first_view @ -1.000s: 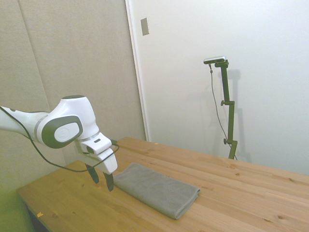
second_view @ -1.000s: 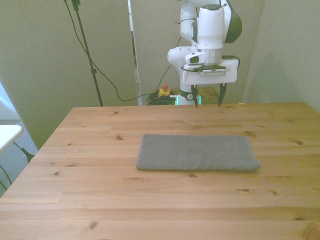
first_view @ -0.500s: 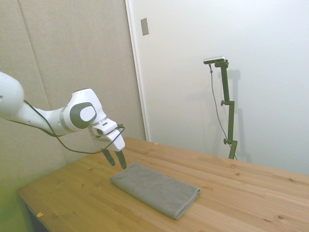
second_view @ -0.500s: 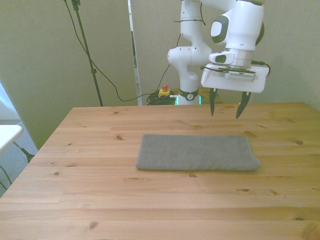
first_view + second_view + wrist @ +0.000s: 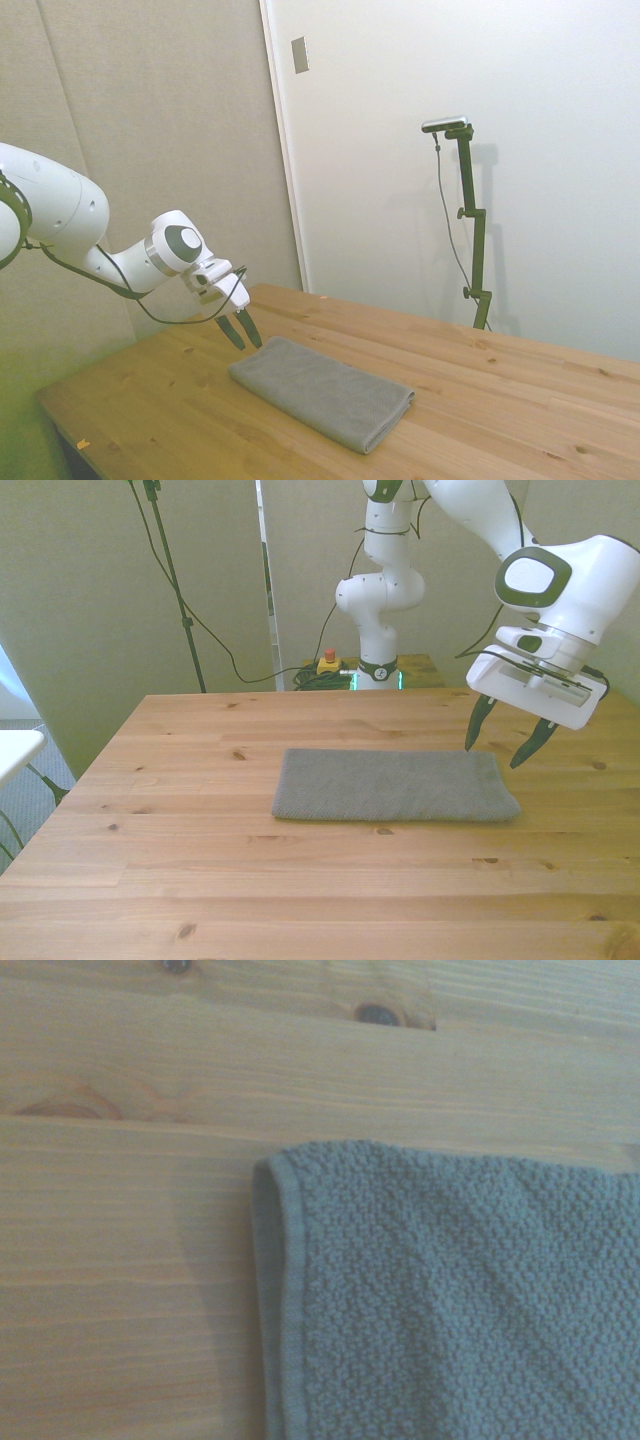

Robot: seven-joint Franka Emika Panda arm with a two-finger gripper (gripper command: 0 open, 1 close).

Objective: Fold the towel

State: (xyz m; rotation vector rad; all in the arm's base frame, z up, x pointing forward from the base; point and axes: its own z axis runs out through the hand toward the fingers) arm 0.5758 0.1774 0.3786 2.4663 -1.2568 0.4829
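While its 2 dark fingers point(image 5: 478, 723) stand spread wide with nothing between them, the white two-finger gripper point(image 5: 506, 745) point(image 5: 241, 329) hangs tilted in the air just above the short end of the plain medium-grey, rectangular, nubbly cloth towel point(image 5: 392, 784) point(image 5: 322, 391) point(image 5: 450, 1300). In the front view, 1 fingertip points down close over the far corner of that end, and the other is out past the towel's edge, over bare wood. No part of the gripper touches the cloth.

From that end the towel runs away from the gripper as 1 flat, layered strip, its long sides parallel to the boards of the light wooden plank table point(image 5: 200, 880) point(image 5: 520, 400) point(image 5: 130, 1210). The wrist view shows the corner below the gripper close up: a rounded hemmed edge lying flat on the planks, with 2 dark knots in the wood beyond it.

Bare tabletop lies on every side of the towel. On the gripper's side a strip of wood reaches to the table's edge at the front view's right; past the towel's far end a wider stretch runs to the opposite edge.
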